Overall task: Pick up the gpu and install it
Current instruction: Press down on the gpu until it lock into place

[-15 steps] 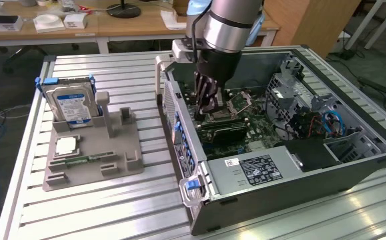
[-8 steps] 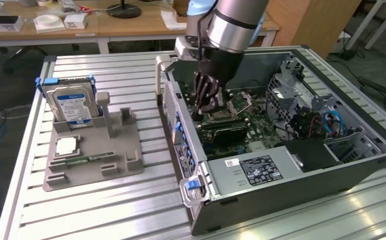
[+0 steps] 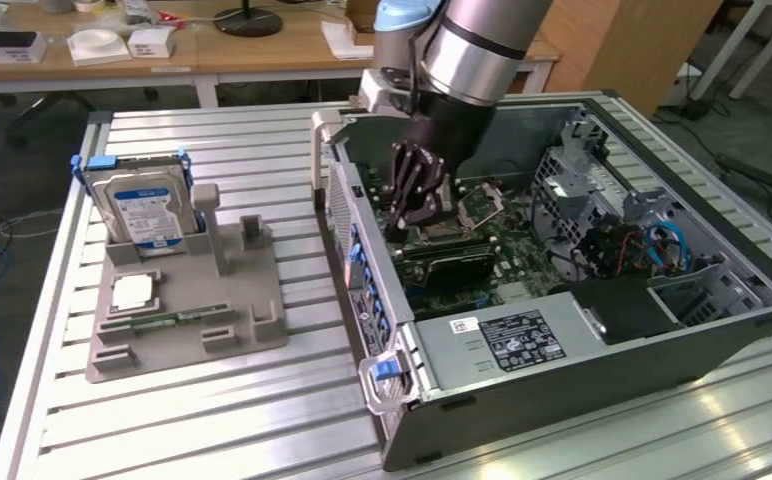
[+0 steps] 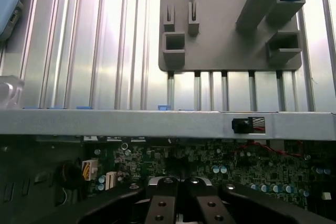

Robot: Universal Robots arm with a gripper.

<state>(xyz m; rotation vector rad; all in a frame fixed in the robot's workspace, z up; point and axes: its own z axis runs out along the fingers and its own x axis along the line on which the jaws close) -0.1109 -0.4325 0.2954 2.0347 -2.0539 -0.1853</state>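
Gpu [image 3: 450, 262]: dark flat card inside the PC case [image 3: 560, 350], low over the mobo [image 3: 520, 260], approx mid-case. It sits just under the gripper [image 3: 413, 222]. A green edge shows along the card's lower side. Can't tell if the card is fully seated in a slot.

Gripper fingers are together, pointing down into the case right above the gpu's end nearer the exterior view's left. Can't tell whether the tips pinch the card's top edge or only touch it. In the wrist view the gripper [image 4: 178, 208] shows two black fingers pressed side by side, w/ green mobo [image 4: 262, 166] behind and the grey case wall [image 4: 131, 123] running across above it.

The case lies on its side, open side up, on the ribbed metal table [image 3: 226, 420]. A blue latch [image 3: 383, 368] is on the front edge and blue cables [image 3: 666, 240] sit toward the exterior view's right, by the drive bays.

A grey parts holder [image 3: 186, 330] is on the table, well apart from the case, toward the exterior view's left. A hard drive [image 3: 139, 205] stands upright in it at the back, in a blue frame. A CPU chip [image 3: 133, 292] lies flat in front of the drive, and a green RAM stick [image 3: 159, 322] lies just in front of the chip. The wrist view shows the holder [image 4: 226, 35] beyond the case wall on the table [image 4: 79, 51].

A wooden desk [image 3: 266, 50] w/ small boxes is behind the table.
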